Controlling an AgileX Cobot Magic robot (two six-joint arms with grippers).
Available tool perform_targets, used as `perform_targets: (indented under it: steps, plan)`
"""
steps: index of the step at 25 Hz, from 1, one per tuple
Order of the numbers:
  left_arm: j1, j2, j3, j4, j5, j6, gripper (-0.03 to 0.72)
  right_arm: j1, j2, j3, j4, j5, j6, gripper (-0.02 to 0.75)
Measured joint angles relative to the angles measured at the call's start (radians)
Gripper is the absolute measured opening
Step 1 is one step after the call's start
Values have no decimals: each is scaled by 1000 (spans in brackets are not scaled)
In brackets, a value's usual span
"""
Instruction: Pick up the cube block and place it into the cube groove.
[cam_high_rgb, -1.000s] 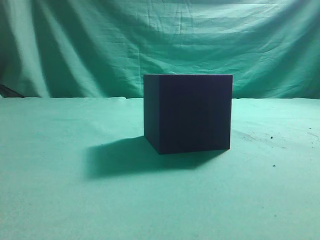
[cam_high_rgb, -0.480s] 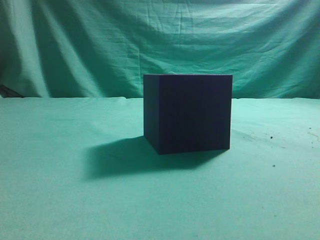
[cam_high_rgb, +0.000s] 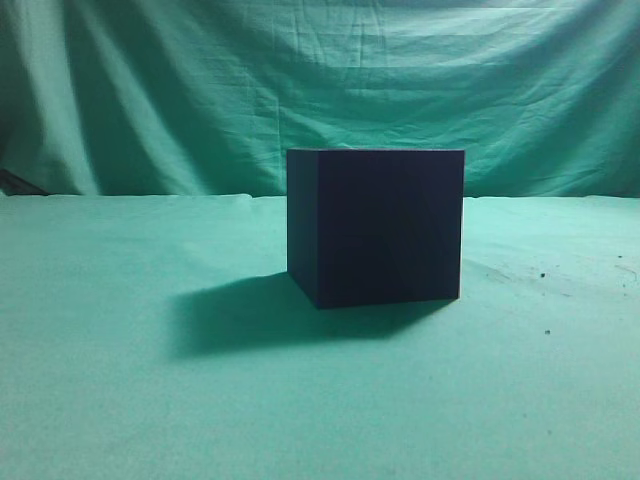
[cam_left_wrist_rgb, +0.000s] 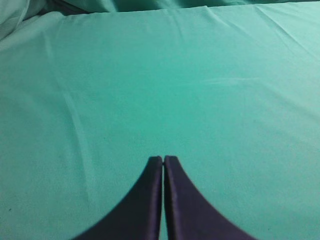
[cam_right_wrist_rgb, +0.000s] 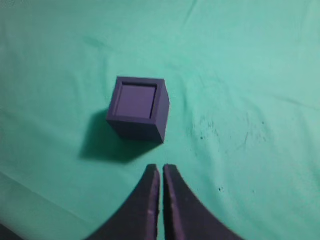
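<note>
A near-black navy box (cam_high_rgb: 375, 225) stands on the green cloth at the middle of the exterior view. In the right wrist view I look down on this box (cam_right_wrist_rgb: 162, 112). A lighter purple square face, the cube block (cam_right_wrist_rgb: 136, 100), sits inside its dark rim, with a thin dark gap along the top edge. My right gripper (cam_right_wrist_rgb: 161, 167) is shut and empty, above the cloth and short of the box. My left gripper (cam_left_wrist_rgb: 163, 159) is shut and empty over bare cloth. Neither gripper shows in the exterior view.
Green cloth (cam_high_rgb: 120, 400) covers the table and hangs as a backdrop (cam_high_rgb: 320, 90). The box casts a shadow to its left (cam_high_rgb: 240, 310). Small dark specks lie on the cloth right of the box (cam_right_wrist_rgb: 220, 127).
</note>
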Motion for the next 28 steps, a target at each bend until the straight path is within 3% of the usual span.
perform_targets:
  steps: [3,7,14,17,21,28]
  plan:
    - [0,0,0,0,0,0,0,0,-120,88,0,-70,0,0]
    - [0,0,0,0,0,0,0,0,-231,120,11,-49,0,0]
    - [0,0,0,0,0,0,0,0,-274,120,-18,-31,-104,0]
    - [0,0,0,0,0,0,0,-9,-290,148,-41,-96,-139,0]
    - [0,0,0,0,0,0,0,-128,-373,293,-51,-324,-169,0]
    - [0,0,0,0,0,0,0,-446,-565,670,-48,-783,-175,0]
